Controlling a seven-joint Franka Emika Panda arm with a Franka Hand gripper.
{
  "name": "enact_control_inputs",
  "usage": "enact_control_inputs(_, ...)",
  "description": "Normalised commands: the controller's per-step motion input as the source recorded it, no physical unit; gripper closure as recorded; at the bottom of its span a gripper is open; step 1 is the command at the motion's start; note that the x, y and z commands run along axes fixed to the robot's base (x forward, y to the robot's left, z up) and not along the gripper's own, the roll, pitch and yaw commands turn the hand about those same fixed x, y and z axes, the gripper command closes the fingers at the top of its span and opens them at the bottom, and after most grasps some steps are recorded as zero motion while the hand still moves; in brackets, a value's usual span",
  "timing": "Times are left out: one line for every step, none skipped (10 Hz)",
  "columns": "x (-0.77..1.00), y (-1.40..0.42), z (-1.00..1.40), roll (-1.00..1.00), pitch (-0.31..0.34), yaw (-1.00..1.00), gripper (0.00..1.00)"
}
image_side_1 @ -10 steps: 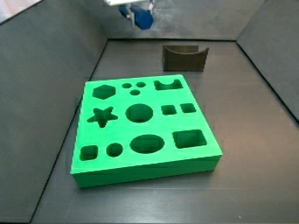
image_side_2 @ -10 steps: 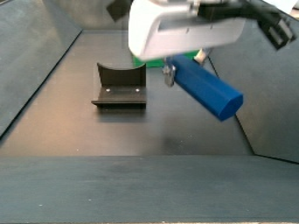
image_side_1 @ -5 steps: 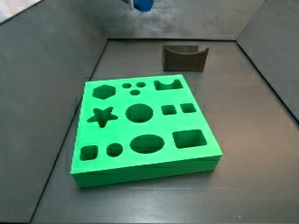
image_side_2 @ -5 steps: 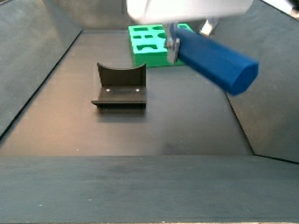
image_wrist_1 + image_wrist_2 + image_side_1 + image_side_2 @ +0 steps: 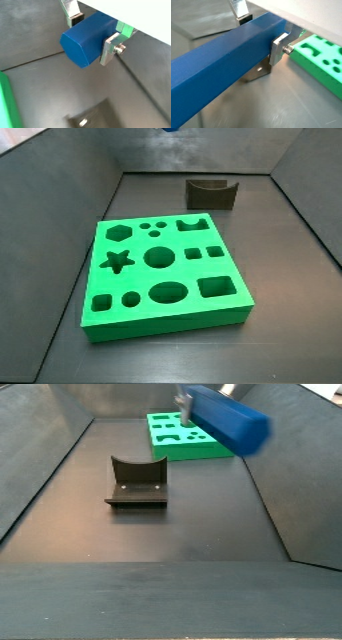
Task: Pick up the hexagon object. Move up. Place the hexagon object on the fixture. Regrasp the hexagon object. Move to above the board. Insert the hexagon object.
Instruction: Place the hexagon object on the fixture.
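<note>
**Peg Is Up High, Fixture Comes Next**

The claw [image 5: 93, 34] is clamped on the blue peg [image 5: 87, 40]. Its flat silver fingers [image 5: 280, 46] press the peg's sides in both wrist views. In a side view the peg [image 5: 225, 418] hangs high in the air, tilted, well above the dark tabletop [image 5: 160, 574]. Only a tiny blue bit shows at the top edge of a side view.

So the pick-up looks done, and the lift too. The fixture [image 5: 136, 484] is bare. Nothing rests in its curved notch. Still left, I think: set the peg on the fixture, grab it again, carry it over the board [image 5: 163, 273], and push it into the six-sided hole [image 5: 120, 231].

The peg is long, smooth and dull blue, with flat sides. The board is a thick bright green slab with star, round and square holes. The fixture is small and dark.
</note>
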Motion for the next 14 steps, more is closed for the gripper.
enact_control_inputs(1.00,-0.62,0.03,0.08,0.022,-1.00,1.00)
enact_control_inputs(1.00,-0.51,0.01,0.11,0.043,-1.00,1.00)
enact_control_inputs(1.00,-0.47,0.01,0.13,0.057,-1.00,1.00)
enact_control_inputs(1.00,-0.37,0.01,0.17,0.088,-0.88,1.00)
enact_control_inputs(1.00,-0.28,0.00,0.15,0.102,-0.57,1.00)
enact_control_inputs(1.00,-0.22,0.00,0.14,0.114,-0.37,1.00)
enact_control_inputs(1.00,-0.17,0.00,0.13,0.125,-0.24,1.00)
enact_control_inputs(1.00,-0.12,0.00,0.11,0.137,-0.15,1.00)
enact_control_inputs(0.96,-0.09,0.00,0.11,0.144,-0.11,1.00)
enact_control_inputs(0.84,-0.04,0.00,0.10,0.160,-0.04,1.00)
enact_control_inputs(0.79,-0.03,0.00,0.10,0.166,-0.02,1.00)
enact_control_inputs(0.72,-0.02,0.00,0.11,0.172,0.00,1.00)
enact_control_inputs(0.70,-0.19,-0.11,-1.00,0.103,0.11,1.00)
enact_control_inputs(0.64,-0.16,-0.10,-1.00,0.101,0.10,1.00)
